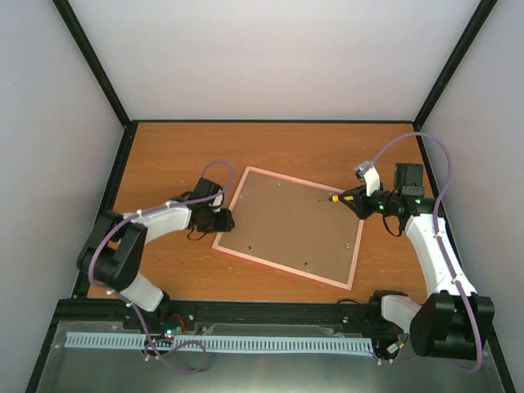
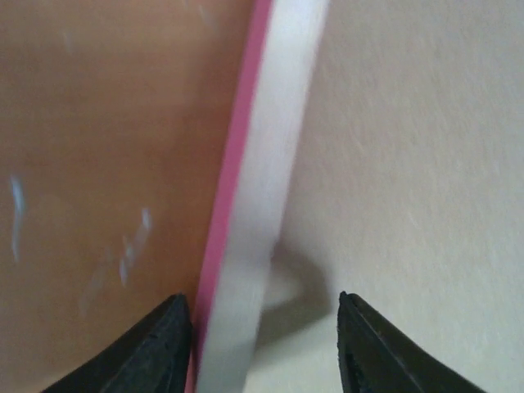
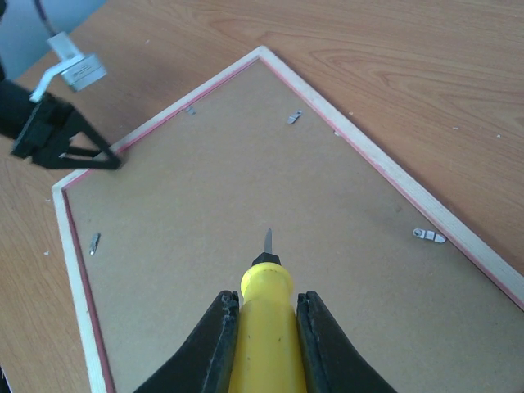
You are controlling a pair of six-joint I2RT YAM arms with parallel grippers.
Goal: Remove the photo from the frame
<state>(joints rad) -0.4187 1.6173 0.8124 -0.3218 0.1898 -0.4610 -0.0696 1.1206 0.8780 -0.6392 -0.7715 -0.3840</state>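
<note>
Jaws on the left gripper (image 2: 266, 327) are standing open around the frame's (image 1: 282, 266) left rim, not pinching it. Jaws on the right gripper (image 1: 360, 201) are squeezing a yellow screwdriver (image 3: 266, 327), its tip pointing at the brown board (image 1: 291, 225). The frame is lying face down in the middle of the table (image 1: 180, 155), and the photo must be hiding under the board. It is probably thin and bendy, so I am guessing a soft hold by one edge is best.

Reads pale pink with a brighter pink inner line along the frame (image 3: 391, 173); plain matte brown across the backing board (image 3: 246, 180); bright yellow on the screwdriver (image 3: 264, 321) handle; orange-brown wood grain on the table (image 3: 401, 53).
</note>
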